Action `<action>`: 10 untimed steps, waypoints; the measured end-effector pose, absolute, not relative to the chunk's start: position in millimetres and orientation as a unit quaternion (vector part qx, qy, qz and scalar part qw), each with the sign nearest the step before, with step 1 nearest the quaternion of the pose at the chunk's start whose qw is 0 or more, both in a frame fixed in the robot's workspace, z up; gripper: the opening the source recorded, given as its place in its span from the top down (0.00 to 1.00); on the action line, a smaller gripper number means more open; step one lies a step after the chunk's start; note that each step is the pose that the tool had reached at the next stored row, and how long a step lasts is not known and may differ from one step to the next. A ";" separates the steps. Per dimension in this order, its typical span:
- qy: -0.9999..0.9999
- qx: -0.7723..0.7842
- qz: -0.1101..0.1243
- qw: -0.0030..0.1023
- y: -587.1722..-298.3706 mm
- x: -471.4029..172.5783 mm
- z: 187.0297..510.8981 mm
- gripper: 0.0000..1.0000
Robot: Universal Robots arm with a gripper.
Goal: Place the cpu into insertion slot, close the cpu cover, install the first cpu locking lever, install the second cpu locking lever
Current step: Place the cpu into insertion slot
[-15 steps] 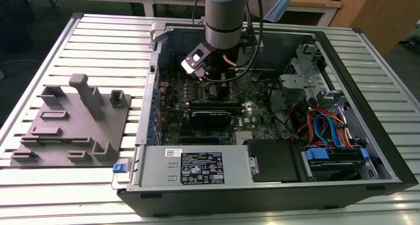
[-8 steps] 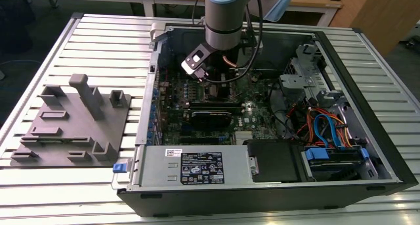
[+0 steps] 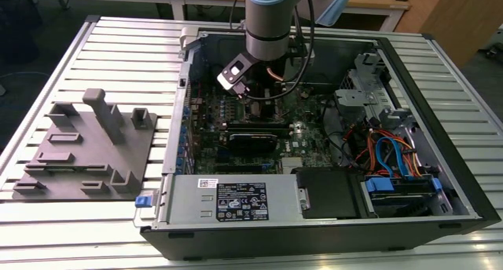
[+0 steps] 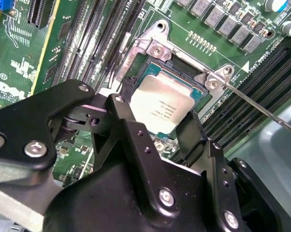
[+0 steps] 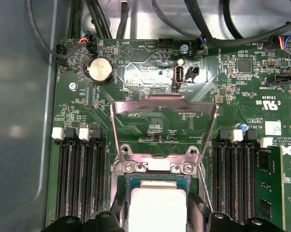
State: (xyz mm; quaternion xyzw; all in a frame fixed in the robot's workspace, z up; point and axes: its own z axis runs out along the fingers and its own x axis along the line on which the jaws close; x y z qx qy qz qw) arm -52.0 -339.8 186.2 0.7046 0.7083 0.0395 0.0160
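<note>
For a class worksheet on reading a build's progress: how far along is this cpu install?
Done: the cpu looks seated in the slot. In hand: the gripper straddles the cpu; whether it grips is unclear. Left: the cover stands open, hinged up from the slot, and a lever sticks out unlatched beside it.

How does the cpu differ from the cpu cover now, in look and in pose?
The cpu is a solid plate with a dull silver top; the cover is a thin frame with a large window that shows the green board. The cpu lies flat at the slot; the cover is swung open, away from it. The cpu looks smaller than the cover. Both are squarish and silvery.
</note>
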 end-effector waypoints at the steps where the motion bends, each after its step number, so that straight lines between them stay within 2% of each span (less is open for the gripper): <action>1: 0.708 0.705 0.040 0.016 -339.7 -52.0 187.1 0.39; 10: 0.708 0.705 0.038 0.014 -339.8 -52.0 198.2 0.39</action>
